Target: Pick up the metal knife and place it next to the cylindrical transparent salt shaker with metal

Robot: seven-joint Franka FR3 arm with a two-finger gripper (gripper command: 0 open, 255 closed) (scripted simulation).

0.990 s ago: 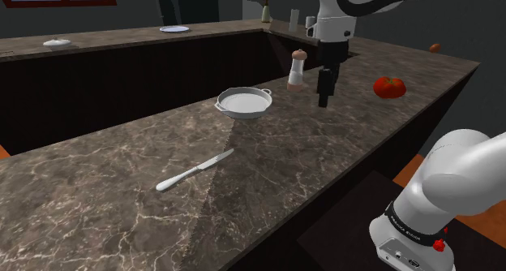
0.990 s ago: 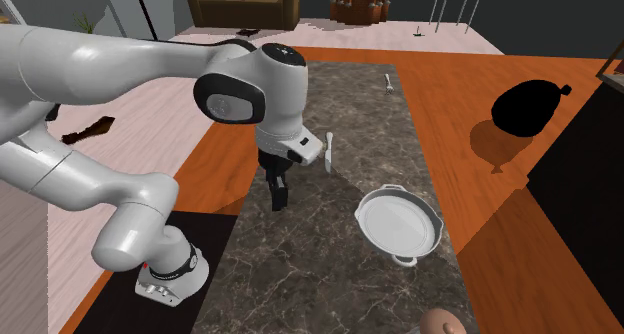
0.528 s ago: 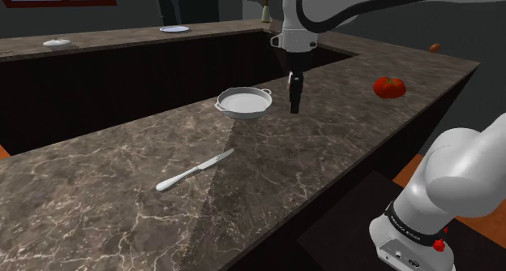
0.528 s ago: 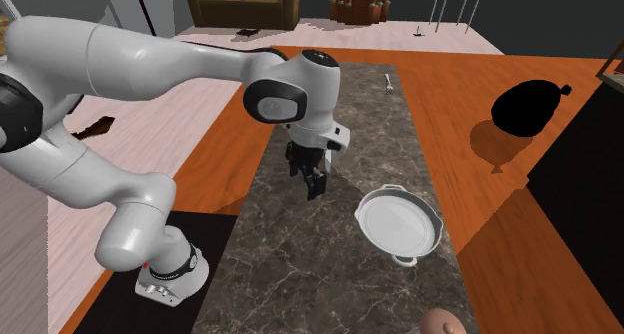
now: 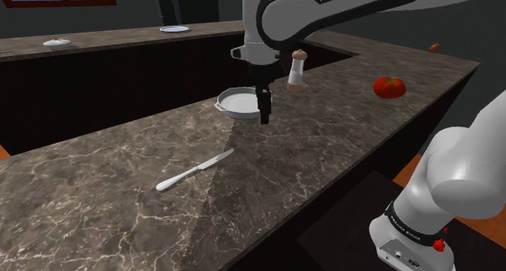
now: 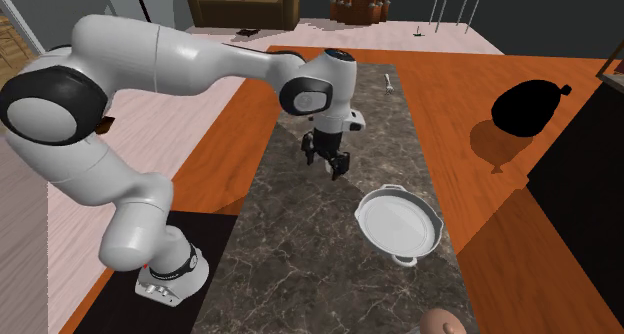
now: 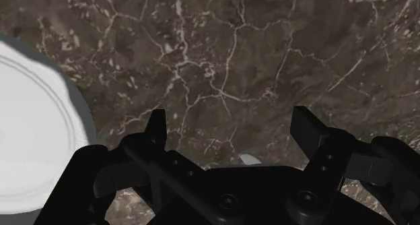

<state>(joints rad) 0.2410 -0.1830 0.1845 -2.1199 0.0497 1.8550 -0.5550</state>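
Looks like smooth, pale-veined brown stone: countertop. On the countertop, plain pale-grey knife, matt white pan; above it, matt black gripper.

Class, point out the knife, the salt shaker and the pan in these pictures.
knife (image 5: pixel 195 170): shoulder view, about mid-length.
salt shaker (image 5: pixel 296 76): shoulder view, on its pale body.
pan (image 6: pixel 398 222): second exterior view, on its bare white inside.

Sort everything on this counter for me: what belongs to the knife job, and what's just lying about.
For the job:
knife, lying flat on the counter
salt shaker, upright
gripper, jaws open, holding nothing

Lying about:
white pan
tomato
plate
small dish
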